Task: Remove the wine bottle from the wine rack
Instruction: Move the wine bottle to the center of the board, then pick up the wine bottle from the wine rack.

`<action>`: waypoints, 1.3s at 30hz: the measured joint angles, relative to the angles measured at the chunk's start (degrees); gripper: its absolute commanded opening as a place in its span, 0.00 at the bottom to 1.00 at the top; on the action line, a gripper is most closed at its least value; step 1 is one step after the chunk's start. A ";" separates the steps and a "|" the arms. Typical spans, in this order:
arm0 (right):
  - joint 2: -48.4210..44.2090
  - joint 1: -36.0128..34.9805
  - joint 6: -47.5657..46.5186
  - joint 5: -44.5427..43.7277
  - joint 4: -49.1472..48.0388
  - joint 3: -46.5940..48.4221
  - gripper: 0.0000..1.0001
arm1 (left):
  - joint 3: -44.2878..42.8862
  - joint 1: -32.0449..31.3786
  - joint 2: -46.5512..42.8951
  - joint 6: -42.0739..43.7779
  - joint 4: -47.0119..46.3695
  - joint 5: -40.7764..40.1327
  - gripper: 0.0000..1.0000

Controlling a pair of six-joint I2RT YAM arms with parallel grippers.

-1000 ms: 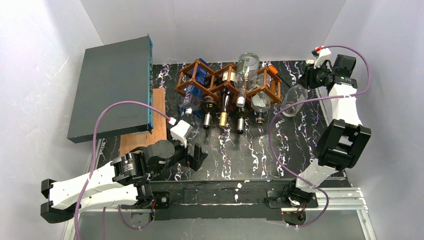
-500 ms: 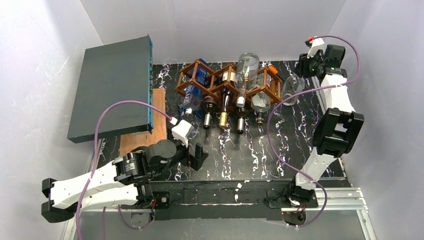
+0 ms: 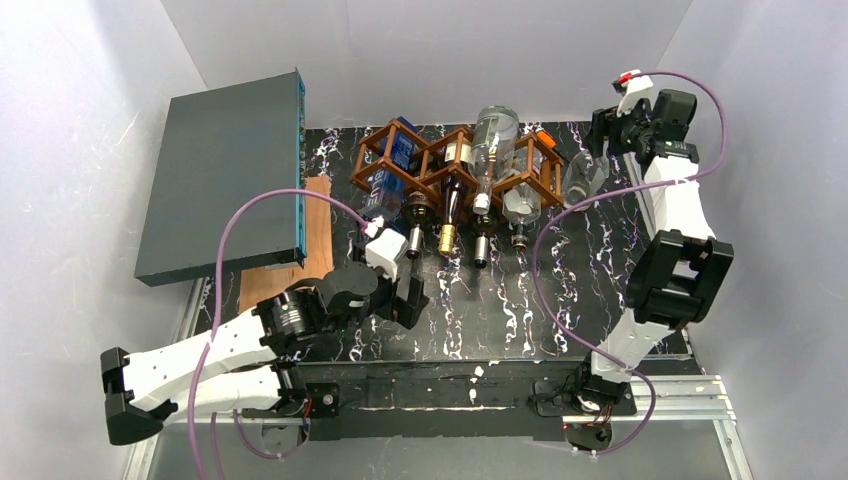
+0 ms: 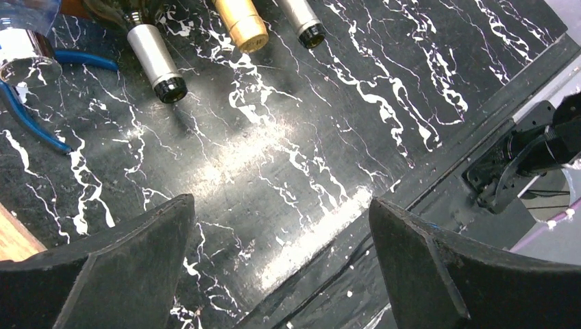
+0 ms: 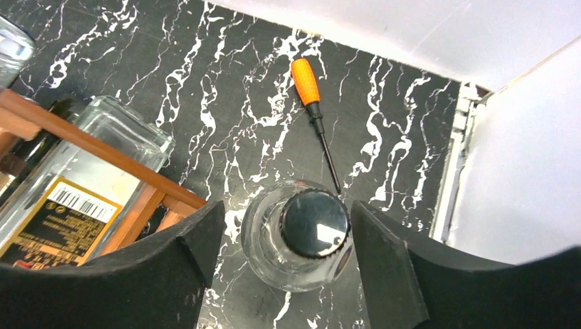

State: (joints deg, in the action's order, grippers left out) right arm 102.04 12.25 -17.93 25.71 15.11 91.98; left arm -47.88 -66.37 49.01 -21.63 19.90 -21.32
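The wine bottle (image 5: pixel 312 223), clear glass with a black cap, stands on the black marbled table just right of the wine rack (image 5: pixel 89 147). My right gripper (image 5: pixel 286 209) is open and straddles the bottle's cap, with a gap on the left side. From above, the bottle (image 3: pixel 583 178) sits beside the brown lattice rack (image 3: pixel 440 165), under my right gripper (image 3: pixel 598 140). The rack holds several more bottles lying down. My left gripper (image 3: pixel 405 300) hangs open and empty over the table in front of the rack.
An orange-handled screwdriver (image 5: pixel 306 81) lies behind the bottle. A grey flat box (image 3: pixel 225 175) rests on a wooden board (image 3: pixel 315 240) at the left. Blue-handled pliers (image 4: pixel 27 116) lie near the bottle necks (image 4: pixel 156 65). White walls close in on three sides.
My right gripper carried the bottle back beside the rack's right end, then opened its jaws around the cap. My left arm moved forward and right toward the rack.
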 measured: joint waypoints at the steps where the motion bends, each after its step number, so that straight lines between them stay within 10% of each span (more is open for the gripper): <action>1: -1.01 0.00 0.02 -0.04 -0.13 -0.44 0.82 | -0.22 0.76 0.85 0.17 -0.50 0.87 0.98; 7: -6.75 0.52 1.09 -0.57 -0.39 -3.04 0.98 | -0.96 5.33 4.13 0.57 -3.26 5.79 0.98; 39: -42.16 4.13 -4.57 11.47 21.00 -27.19 0.98 | -3.21 12.63 2.73 -3.54 -3.74 22.56 0.98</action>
State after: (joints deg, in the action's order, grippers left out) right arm 59.88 16.38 -22.50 37.19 36.12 64.79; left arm -51.09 -53.74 51.75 -25.17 16.16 1.23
